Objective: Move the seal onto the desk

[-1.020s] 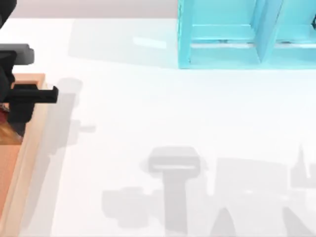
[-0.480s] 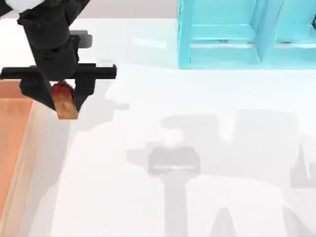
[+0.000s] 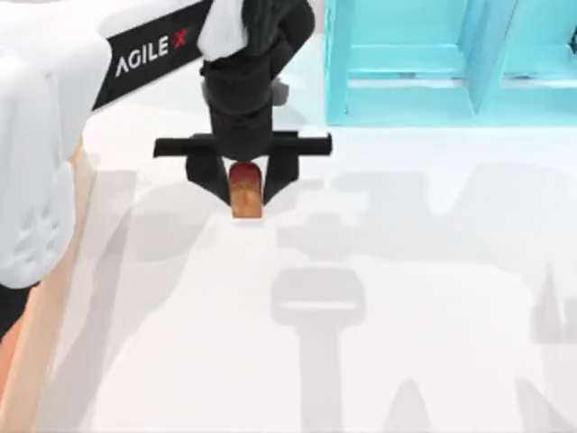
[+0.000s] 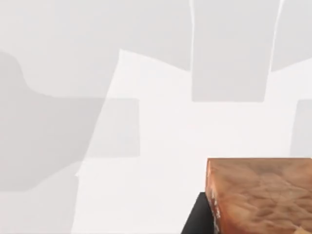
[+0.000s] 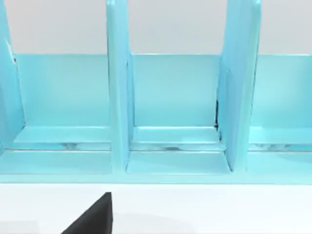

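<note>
Clamping the seal (image 3: 245, 192) between its fingers, your left gripper (image 3: 243, 189) hangs above the white desk (image 3: 406, 271), near the cyan shelf (image 3: 451, 63); a wooden tray (image 3: 18, 361) lies at the table's left edge.

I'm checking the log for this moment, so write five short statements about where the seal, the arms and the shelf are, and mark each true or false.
1. The left gripper holds the seal. True.
2. The seal lies in the wooden tray. False: it is held over the white desk, to the right of the tray.
3. The seal has a dark red top and an orange-brown body. True.
4. The cyan shelf stands at the table's near left corner. False: it stands at the far side, right of the left gripper.
5. The seal sits inside a shelf compartment. False: the compartments seen in the right wrist view hold nothing.
</note>
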Controlling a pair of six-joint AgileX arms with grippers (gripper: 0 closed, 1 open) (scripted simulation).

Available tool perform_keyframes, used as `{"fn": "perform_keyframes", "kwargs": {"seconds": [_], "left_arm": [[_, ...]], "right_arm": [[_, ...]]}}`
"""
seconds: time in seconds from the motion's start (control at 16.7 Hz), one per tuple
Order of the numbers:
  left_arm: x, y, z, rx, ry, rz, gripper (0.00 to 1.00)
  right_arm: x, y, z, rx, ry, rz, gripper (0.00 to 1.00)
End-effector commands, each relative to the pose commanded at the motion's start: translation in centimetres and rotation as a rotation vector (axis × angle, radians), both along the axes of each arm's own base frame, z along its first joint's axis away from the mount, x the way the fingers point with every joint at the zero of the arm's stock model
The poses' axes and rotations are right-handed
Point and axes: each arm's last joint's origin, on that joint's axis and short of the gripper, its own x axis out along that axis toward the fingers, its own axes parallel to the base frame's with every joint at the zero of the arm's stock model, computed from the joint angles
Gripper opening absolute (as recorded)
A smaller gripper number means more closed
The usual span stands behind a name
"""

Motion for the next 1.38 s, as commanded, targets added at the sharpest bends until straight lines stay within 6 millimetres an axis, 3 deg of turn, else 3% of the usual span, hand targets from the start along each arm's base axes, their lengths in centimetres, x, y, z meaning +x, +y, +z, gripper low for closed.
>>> {"fn": "perform_keyframes", "kwargs": {"seconds": [0.36, 1.02, 1.26, 1.38], "left_arm": [[0.1, -0.1, -0.2, 0.0, 0.001, 0.0, 0.0], [0.0, -0.3, -4.4, -0.002, -0.002, -0.003, 0.0], [0.0, -0.3, -4.6, -0.001, -0.003, -0.003, 0.0], [0.0, -0.3, -4.6, -0.001, -0.003, -0.003, 0.15]], "right_arm": [[0.0, 0.0, 0.0, 0.0, 0.0, 0.0, 1.0], [0.0, 0.0, 0.0, 0.0, 0.0, 0.0, 1.0], [0.0, 0.0, 0.0, 0.0, 0.0, 0.0, 1.0], [0.0, 0.0, 0.0, 0.0, 0.0, 0.0, 1.0]]}}
